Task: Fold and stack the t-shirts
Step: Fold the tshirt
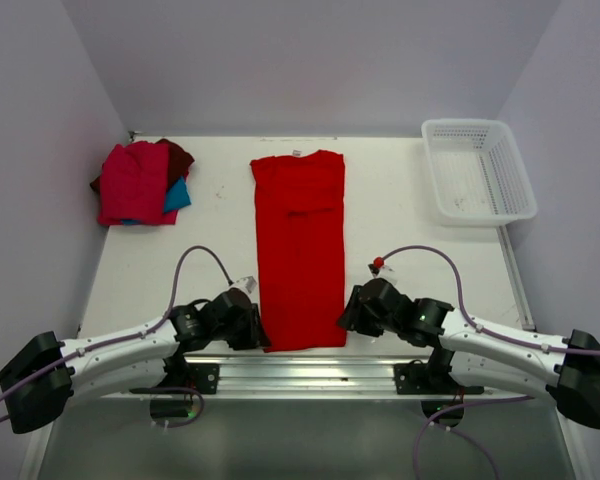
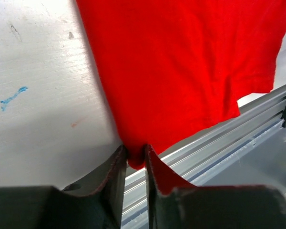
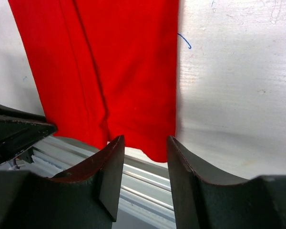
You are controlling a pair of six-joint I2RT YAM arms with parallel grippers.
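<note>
White worktop (image 1: pixel 210 240), closed in by pale lilac walls (image 1: pixel 310 60) on three sides, carries a bright red t-shirt (image 1: pixel 300 250) laid flat down its middle. The shirt is folded lengthwise into a long strip, with the collar toward the far edge and the hem at the near edge, just short of the aluminium rail (image 1: pixel 300 365).

The left gripper (image 2: pixel 136 155) is at the shirt's near left corner. Its fingers are drawn almost together, and a pinch of red hem is caught between them. The right gripper (image 3: pixel 145 143) is at the near right corner with its fingers well apart. The hem corner lies in the gap between them, and they have hold of nothing.

At the far left corner is a pile with a folded red shirt (image 1: pixel 132 183) on top. A maroon shirt (image 1: pixel 180 157) and a teal shirt (image 1: pixel 177 194) stick out from under its right side. A white mesh basket (image 1: pixel 464 124) stands at the far right corner.
</note>
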